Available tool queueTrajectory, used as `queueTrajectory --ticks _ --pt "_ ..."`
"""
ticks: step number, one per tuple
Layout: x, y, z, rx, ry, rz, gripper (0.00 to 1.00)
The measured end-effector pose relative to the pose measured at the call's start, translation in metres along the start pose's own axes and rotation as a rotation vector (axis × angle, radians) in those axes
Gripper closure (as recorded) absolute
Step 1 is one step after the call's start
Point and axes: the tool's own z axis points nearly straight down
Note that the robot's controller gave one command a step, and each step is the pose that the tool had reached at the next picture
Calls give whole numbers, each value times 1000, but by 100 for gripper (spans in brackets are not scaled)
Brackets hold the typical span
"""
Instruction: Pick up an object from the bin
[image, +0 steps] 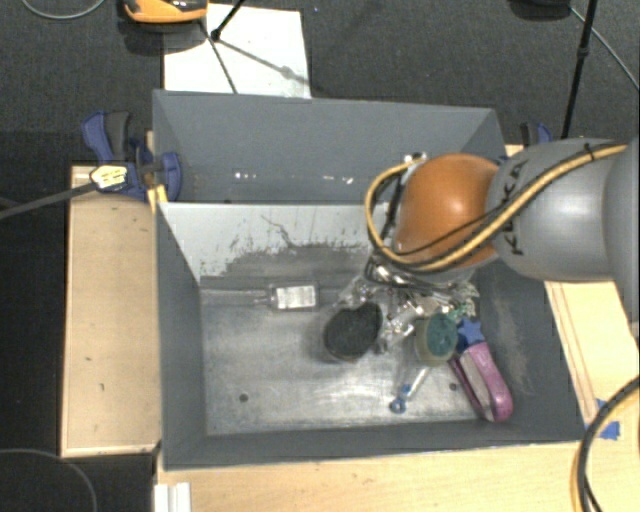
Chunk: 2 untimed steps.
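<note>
Grey scratched metal makes the floor of the bin (260, 380), and my gripper (396, 312) hangs low over it under the orange wrist cover (450, 210) — whether it is apart or together I cannot tell. Just beside it, on the side away from my arm, lies a black rounded lump (350, 333); a green disc (437, 338) sits close on the other side. The lump looks matte, light and perhaps soft — I'd pinch it across its narrow middle, gently, since it may squash.
</note>
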Motion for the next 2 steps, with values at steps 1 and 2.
queueTrajectory --ticks 1,2 --pt "-1 0 -2 -2 2 4 100" --pt "-4 -2 -84 2 0 11 100"
